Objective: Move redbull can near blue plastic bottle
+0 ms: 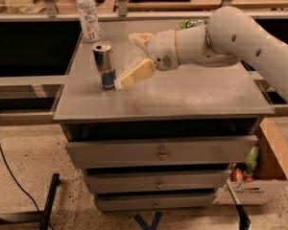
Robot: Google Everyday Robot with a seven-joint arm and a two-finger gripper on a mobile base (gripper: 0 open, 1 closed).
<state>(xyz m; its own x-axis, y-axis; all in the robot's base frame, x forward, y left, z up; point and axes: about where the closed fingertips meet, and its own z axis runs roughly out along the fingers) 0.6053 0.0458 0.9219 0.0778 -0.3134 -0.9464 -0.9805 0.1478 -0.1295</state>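
a grey metal table (182, 97) with three drawers stands on a speckled floor. a cardboard box (273, 166) of packets sits at one foot and a black cable (9, 171) trails at the other side. the redbull can (104, 65) stands upright near the table's edge, red mark showing, apart from the blue plastic bottle (88, 16) at the back corner, whose pale label cannot be read. the white arm's pincer (126, 60) hangs spread open just beside the can, its lower finger (134, 74) at the can's base.
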